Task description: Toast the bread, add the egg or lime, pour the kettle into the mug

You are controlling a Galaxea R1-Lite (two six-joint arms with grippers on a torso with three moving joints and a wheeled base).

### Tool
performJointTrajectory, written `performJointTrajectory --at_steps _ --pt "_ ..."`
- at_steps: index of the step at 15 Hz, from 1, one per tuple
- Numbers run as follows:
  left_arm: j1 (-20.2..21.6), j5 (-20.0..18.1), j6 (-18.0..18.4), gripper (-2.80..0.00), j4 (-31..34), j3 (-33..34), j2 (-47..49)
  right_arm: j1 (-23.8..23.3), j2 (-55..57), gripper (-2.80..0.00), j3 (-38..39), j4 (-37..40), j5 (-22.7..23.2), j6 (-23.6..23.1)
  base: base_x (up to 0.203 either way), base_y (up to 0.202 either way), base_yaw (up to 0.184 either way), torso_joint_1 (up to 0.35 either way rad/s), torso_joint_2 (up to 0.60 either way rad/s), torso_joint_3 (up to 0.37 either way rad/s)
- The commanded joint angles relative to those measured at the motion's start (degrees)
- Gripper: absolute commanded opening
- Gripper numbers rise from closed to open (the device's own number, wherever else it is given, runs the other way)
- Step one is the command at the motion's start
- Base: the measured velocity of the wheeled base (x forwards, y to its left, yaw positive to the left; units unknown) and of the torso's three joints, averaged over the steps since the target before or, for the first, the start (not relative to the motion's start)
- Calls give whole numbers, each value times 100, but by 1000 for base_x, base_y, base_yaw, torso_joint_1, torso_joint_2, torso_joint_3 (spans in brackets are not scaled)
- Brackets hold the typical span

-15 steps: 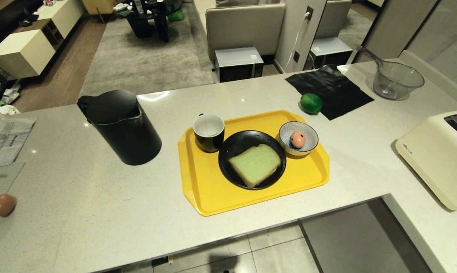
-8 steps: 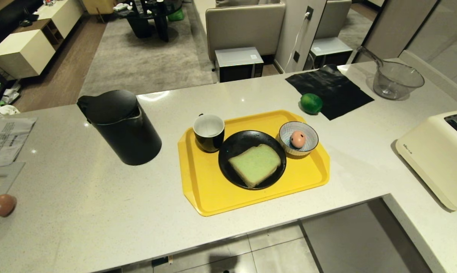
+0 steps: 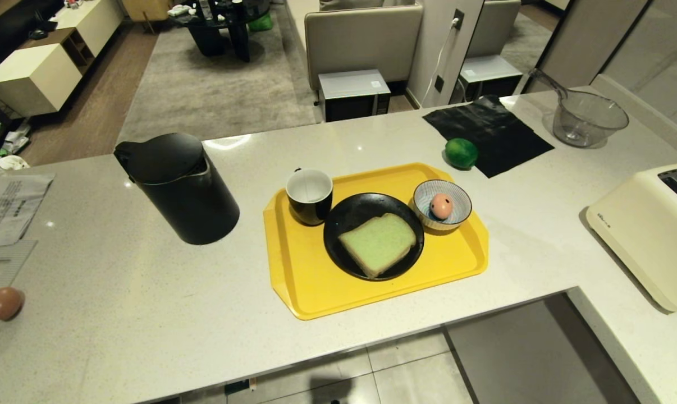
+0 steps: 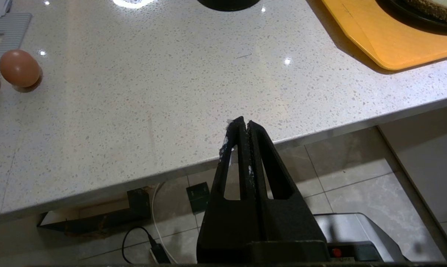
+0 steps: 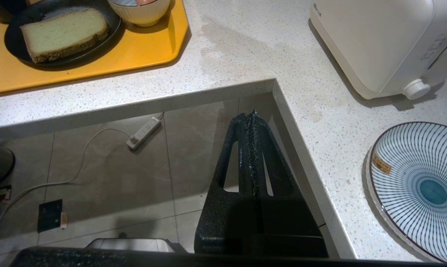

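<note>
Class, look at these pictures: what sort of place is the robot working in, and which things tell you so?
Probably a home kitchen counter open to a living room: a cream toaster and black kettle stand on the stone worktop, and a sofa lies beyond.

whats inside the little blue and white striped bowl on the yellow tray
One pale pinkish-orange egg with a small dark mark sits inside the striped bowl. The bowl's blue inner bottom shows around it; the part directly under the egg is covered.
</note>
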Motion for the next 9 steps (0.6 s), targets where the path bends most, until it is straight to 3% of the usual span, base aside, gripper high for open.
performJointTrajectory --at_steps 1,9 --pt "1 0 3 -280 0 2 18 1 9 -280 158 -6 -4 -1 0 0 0 0 0 0" --pt "1 0 3 -280 0 2 18 1 9 -280 158 -6 -4 -1 0 0 0 0 0 0"
